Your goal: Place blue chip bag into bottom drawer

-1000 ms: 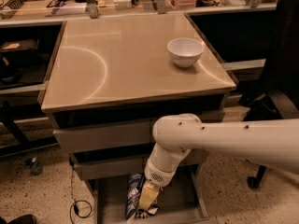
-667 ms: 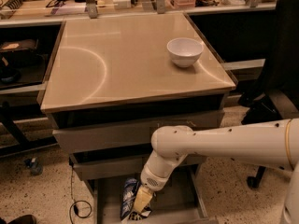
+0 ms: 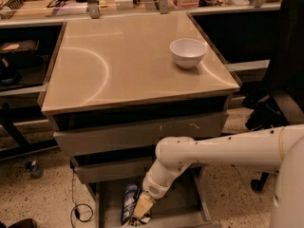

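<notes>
The blue chip bag hangs from my gripper over the open bottom drawer, at its left side. My white arm reaches in from the right and bends down into the drawer. My gripper is shut on the bag and holds it. The bag's near end is partly hidden behind the gripper.
A white bowl stands on the beige cabinet top at the back right. Two scuffed drawers above the bottom one stick out slightly. A black office chair stands at the right. Cables lie on the floor at the left.
My arm has swung left and lower into the drawer. The bag hangs further left and lower than a second ago.
</notes>
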{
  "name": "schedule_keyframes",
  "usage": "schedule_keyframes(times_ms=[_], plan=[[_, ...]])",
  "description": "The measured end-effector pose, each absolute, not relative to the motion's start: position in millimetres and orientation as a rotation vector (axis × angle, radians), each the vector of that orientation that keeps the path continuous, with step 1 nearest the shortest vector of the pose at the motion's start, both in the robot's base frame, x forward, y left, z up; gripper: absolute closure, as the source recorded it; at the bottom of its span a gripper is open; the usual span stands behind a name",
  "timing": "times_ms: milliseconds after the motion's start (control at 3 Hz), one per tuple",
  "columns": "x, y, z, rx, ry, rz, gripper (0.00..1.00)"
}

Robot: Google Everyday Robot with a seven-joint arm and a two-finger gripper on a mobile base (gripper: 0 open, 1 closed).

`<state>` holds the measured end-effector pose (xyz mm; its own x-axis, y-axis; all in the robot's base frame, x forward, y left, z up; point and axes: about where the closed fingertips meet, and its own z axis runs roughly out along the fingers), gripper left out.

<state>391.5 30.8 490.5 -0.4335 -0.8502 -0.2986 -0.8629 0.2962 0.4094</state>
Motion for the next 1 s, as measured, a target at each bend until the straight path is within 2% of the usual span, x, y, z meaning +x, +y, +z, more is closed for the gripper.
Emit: schedule_keyframes(times_ms=[667, 1000], plan=[[415.9, 34.1, 387.4, -1.444, 2.527, 0.942, 1.0], [415.5, 34.5, 385.6, -1.442, 2.526, 0.948, 1.0]])
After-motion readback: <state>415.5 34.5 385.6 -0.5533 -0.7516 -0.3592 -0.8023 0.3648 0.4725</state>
